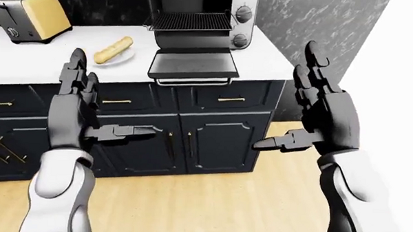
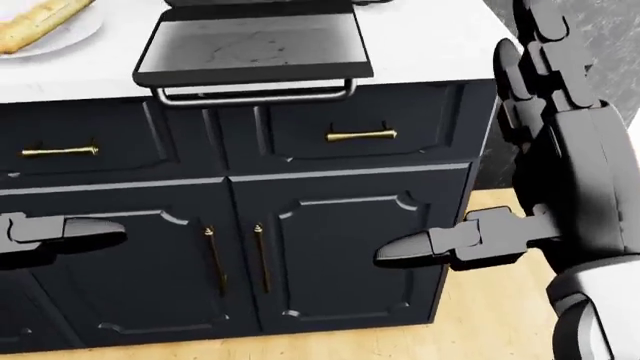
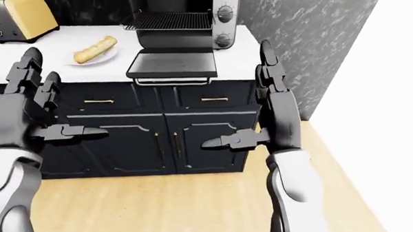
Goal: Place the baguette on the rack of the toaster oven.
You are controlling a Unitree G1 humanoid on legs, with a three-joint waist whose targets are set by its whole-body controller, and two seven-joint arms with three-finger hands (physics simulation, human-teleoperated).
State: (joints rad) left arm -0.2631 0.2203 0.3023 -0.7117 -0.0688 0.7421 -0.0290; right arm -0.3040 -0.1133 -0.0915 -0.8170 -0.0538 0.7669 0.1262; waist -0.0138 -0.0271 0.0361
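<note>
The baguette lies on a white plate on the white counter, left of the toaster oven. The oven's door hangs open and flat, and its wire rack shows above the door. My left hand is raised and open in front of the cabinets, below the plate and holding nothing. My right hand is also open and empty, level with the counter's right end. In the head view a large part of the baguette shows, at the top left.
A yellow toaster stands at the counter's left. Dark cabinet doors with brass handles fill the space below the counter. A dark marble wall rises on the right, with wooden floor underneath.
</note>
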